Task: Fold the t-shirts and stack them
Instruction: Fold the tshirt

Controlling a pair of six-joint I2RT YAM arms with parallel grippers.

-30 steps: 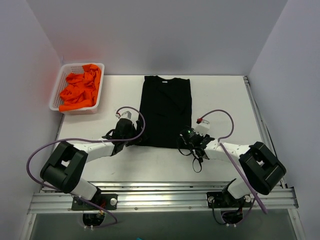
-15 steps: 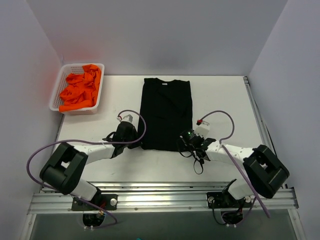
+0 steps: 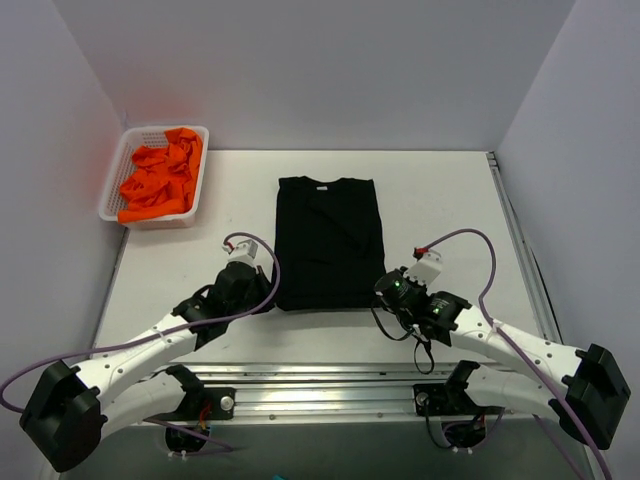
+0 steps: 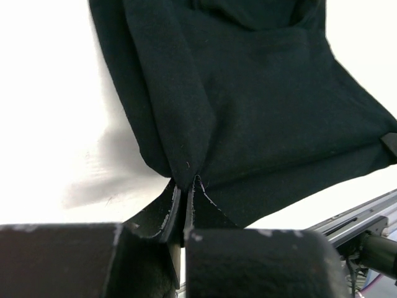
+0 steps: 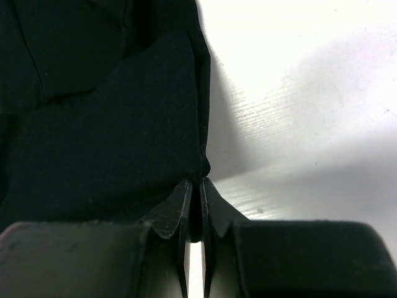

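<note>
1. Left gripper first: we see it pinched tight on a near corner of the black t-shirt, the corner on the side of the basket. The wrist view shows the cloth bunched between the closed jaws.
2. Over to the right gripper: it is clamped the same way on the shirt's other near corner, the one farther from the basket.
3. We find the black t-shirt lying as a narrow rectangle, collar at the far end, just right of the basket and well apart from it.
4. In the basket, the orange t-shirts sit in a crumpled heap.
5. Everything rests on a white table, smooth and brightly lit; the basket sits at its far left corner.
6. Pale walls close in behind and beside the basket, and a metal rail runs along the near edge.
</note>
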